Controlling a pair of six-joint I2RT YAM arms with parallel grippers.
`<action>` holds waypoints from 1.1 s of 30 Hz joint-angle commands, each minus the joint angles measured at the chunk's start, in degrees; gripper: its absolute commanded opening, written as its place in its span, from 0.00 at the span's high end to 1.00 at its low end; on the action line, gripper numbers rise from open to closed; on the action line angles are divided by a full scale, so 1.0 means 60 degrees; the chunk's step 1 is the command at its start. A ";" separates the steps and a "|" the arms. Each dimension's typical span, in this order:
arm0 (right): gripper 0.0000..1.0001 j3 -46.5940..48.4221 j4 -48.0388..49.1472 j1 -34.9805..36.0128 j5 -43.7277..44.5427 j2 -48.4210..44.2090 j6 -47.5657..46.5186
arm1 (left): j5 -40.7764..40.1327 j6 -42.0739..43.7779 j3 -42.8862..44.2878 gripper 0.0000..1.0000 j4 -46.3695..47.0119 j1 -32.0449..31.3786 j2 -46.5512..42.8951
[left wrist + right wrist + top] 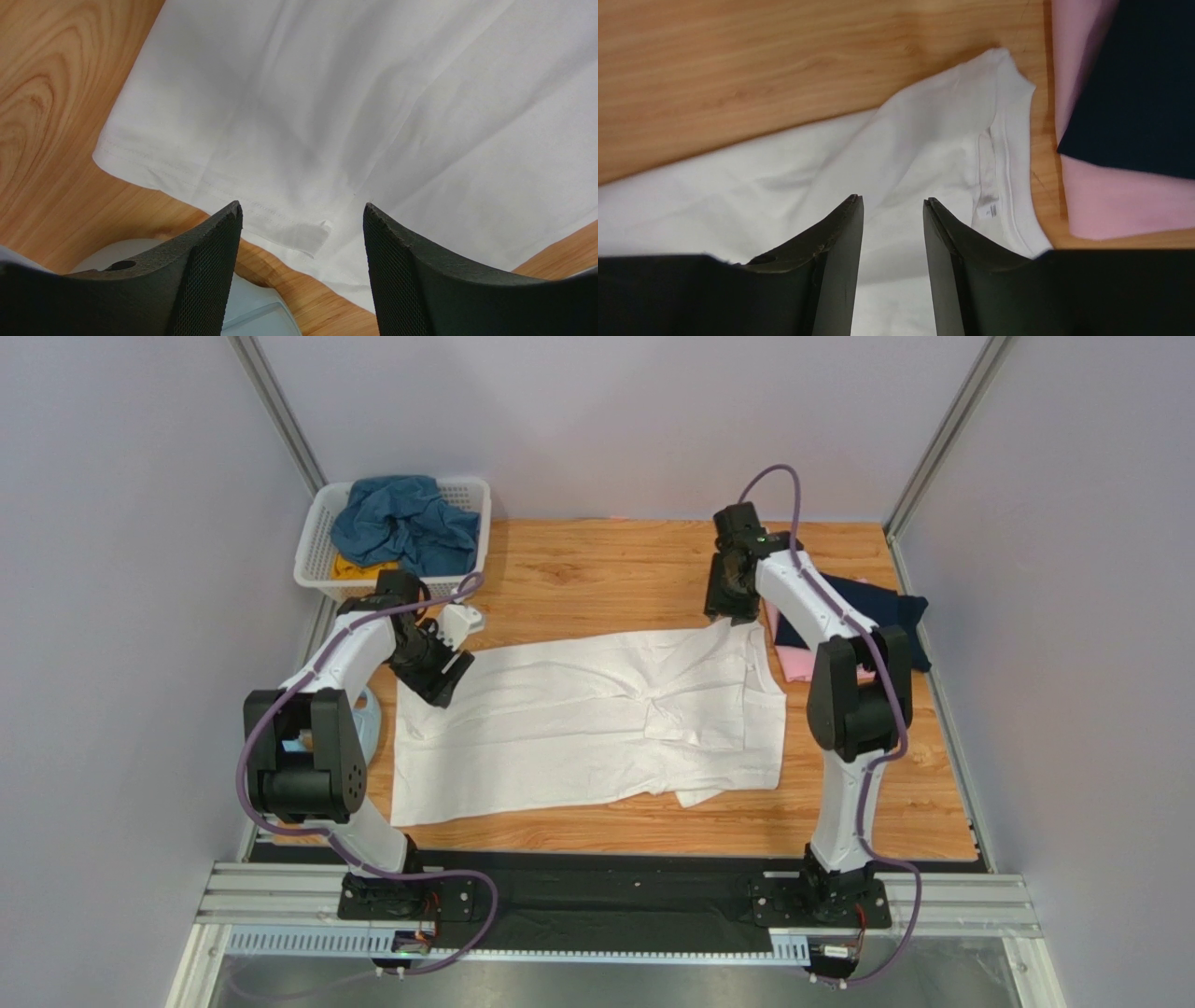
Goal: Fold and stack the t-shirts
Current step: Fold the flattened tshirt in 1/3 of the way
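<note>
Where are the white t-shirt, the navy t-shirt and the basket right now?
white t-shirt [561, 721]: top view, middle of its spread body.
navy t-shirt [901, 620]: top view, its exposed right part.
basket [314, 536]: top view, left wall.

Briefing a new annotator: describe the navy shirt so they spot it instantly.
Go to the right edge of the wooden table. There a navy shirt lies flat on a pink shirt. Its near-black colour separates it from the pink beneath and the big white shirt on its left.
</note>
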 commanded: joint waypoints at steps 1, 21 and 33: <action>0.58 0.1204 0.0133 -0.0733 -0.1823 0.1636 0.0720 | 0.0027 0.0251 -0.0078 0.29 0.0010 0.0006 -0.0191; 0.58 0.4121 -0.1185 -0.1817 -0.0287 0.4511 0.0252 | 0.0789 -0.0160 0.1358 0.29 -0.0253 0.0518 0.1465; 0.56 0.3262 -0.0865 -0.1686 -0.1849 0.2260 0.0587 | 0.0877 -0.0262 0.1283 0.29 0.0054 0.0504 0.1772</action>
